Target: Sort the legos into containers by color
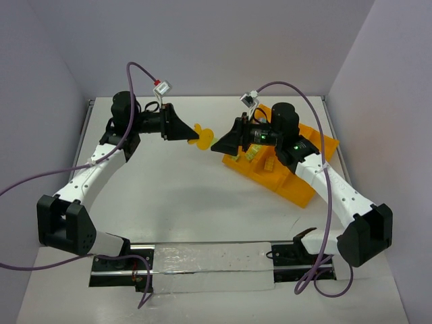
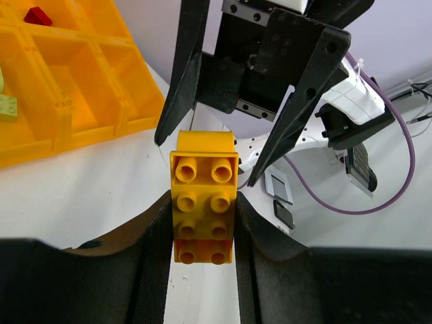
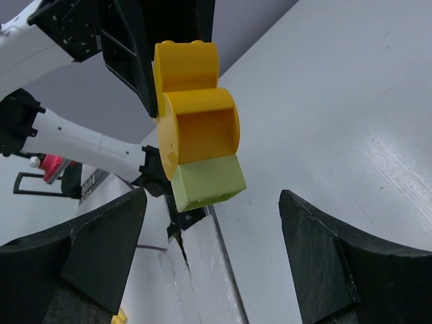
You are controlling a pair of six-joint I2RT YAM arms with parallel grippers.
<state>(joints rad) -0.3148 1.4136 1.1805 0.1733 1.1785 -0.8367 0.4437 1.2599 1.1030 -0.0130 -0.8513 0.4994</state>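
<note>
Status: sort partly done. In the left wrist view the tray sits at upper left with 1 red brick in its top compartment and 1 light green brick in a separate compartment lower at the frame's left edge. The rest of the tray is cut off there and too small to read in the overhead view. The item in hand is a yellow stack with a light green piece attached at its far end, seen upper centre in the right wrist view. It is held in the air above the table, left of the tray, between the 2 arms. The left gripper is clamped on the stack's sides. The right gripper faces it with fingers apart, flanking the free end but not touching it. Judgement: the 2 colours are not yet separated, so what remains is to pull the light green piece off, then drop each part in its matching compartment. I cannot tell whether other loose bricks remain.
</note>
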